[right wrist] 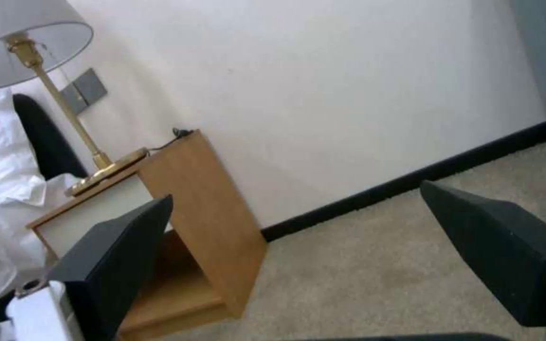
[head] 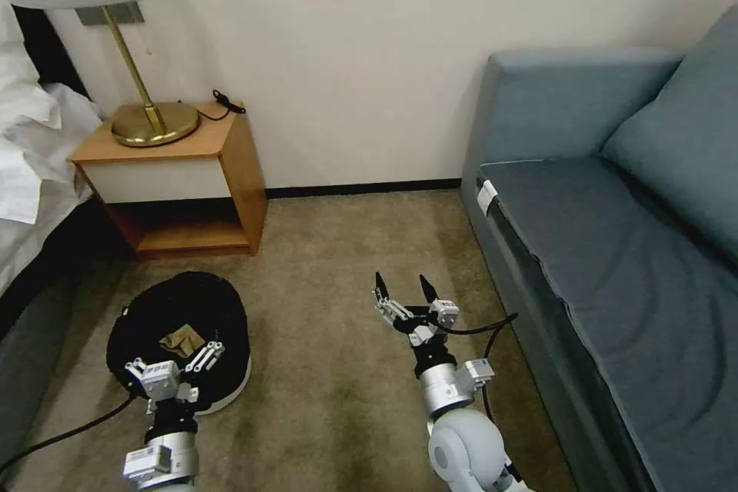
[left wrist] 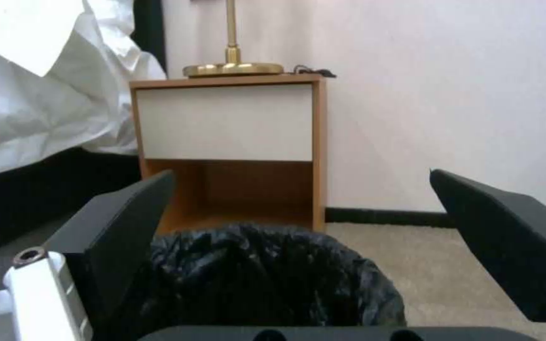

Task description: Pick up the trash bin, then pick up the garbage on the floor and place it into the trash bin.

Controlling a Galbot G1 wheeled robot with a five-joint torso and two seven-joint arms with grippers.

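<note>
Carpet point(head: 338, 261) covers the floor between a blue sofa point(head: 615, 246) on the robot's right and a bed with white linen point(head: 23, 161) on its left. Against the far wall stands a wooden nightstand point(head: 192, 184) with a white drawer front, carrying a brass lamp point(head: 146, 119) on top and a black cable at its back corner.

On the carpet in front of the nightstand, toward the left, sits the trash bin point(head: 184, 323), low and round, lined with a crinkly black bag, its white base rim showing at the near right side. Inside it lies a tan crumpled paper point(head: 180, 340).

Over the bin's near edge hangs the left end effector point(head: 181, 364), its fingers spread wide; the left wrist view shows the black bag point(left wrist: 267, 279) bulging between the two dark fingers point(left wrist: 121, 222), which do not close on it. It holds nothing.

To the right, well apart from the bin and near the sofa's front, the right end effector point(head: 405, 292) points toward the wall above bare carpet. Its two dark fingers point(right wrist: 121, 255) stand wide apart with nothing between them.
</note>
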